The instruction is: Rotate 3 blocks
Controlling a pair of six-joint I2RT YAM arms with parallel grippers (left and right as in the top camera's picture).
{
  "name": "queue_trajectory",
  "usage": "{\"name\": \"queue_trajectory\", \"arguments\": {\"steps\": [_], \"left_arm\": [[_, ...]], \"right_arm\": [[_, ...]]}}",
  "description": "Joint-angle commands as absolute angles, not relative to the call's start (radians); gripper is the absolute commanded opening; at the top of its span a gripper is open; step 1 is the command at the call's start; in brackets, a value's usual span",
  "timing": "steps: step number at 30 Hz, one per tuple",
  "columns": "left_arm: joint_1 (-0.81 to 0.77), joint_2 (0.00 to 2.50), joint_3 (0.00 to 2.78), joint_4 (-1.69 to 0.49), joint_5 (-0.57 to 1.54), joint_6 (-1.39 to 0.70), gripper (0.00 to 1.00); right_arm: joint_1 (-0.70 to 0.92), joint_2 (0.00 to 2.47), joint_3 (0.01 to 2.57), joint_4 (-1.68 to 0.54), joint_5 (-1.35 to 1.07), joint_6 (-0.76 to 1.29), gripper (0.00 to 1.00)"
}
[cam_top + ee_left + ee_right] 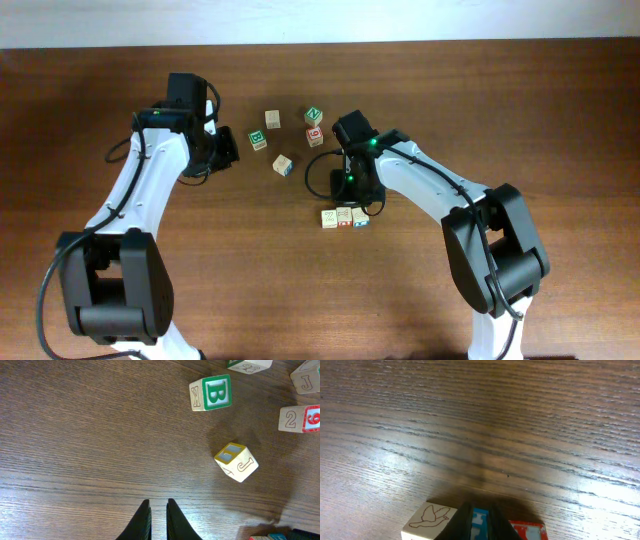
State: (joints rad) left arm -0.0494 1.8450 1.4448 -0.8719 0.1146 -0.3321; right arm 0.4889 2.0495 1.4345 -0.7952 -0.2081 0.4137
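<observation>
Right wrist view puts your right gripper just behind the blue block, the middle one of a touching row, with the bird block on one side and the red block on the other. The fingers are pressed almost together, leaving a slit narrower than the block, so they pinch nothing. You cannot tell whether the tips touch its side face. Overhead, that row lies near the middle of the table, just in front of the gripper. With neighbours tight on both sides there is no room to straddle the middle block, so a turn here likely means pressing down lightly and twisting the wrist. Centre the tips on the face first; off-centre, the block will swing and shove its neighbours. Go slowly, then lift straight up. An end block, with one free side, may be easier. Your left gripper, fingers nearly together and empty, hangs over bare wood, well apart from the row.
</observation>
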Motion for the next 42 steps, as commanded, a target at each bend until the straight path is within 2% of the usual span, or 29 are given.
{"name": "queue_trajectory", "arguments": {"steps": [1, 14, 18, 22, 28, 42], "left_arm": [[-0.052, 1.850, 1.453, -0.873, 0.104, -0.320, 0.10], [-0.052, 1.850, 1.453, -0.873, 0.105, -0.320, 0.10], [-0.071, 1.850, 1.453, -0.907, 0.117, -0.320, 0.06], [-0.180, 1.851, 1.449, -0.974, 0.117, -0.320, 0.04], [-0.321, 1.851, 1.375, -0.982, 0.150, -0.320, 0.01], [-0.375, 1.851, 1.368, -0.951, 0.187, -0.381, 0.02]], "right_arm": [[0.498, 2.050, 1.454, -0.805, -0.215, 0.403, 0.13], [0.498, 2.050, 1.454, -0.812, -0.233, 0.370, 0.13], [0.411, 2.018, 1.552, -0.948, -0.233, 0.370, 0.11], [0.322, 2.009, 1.577, -1.110, -0.236, 0.292, 0.10], [0.317, 2.011, 1.430, -1.065, -0.237, 0.284, 0.10], [0.412, 2.011, 1.398, -0.971, -0.332, 0.296, 0.10]]}}
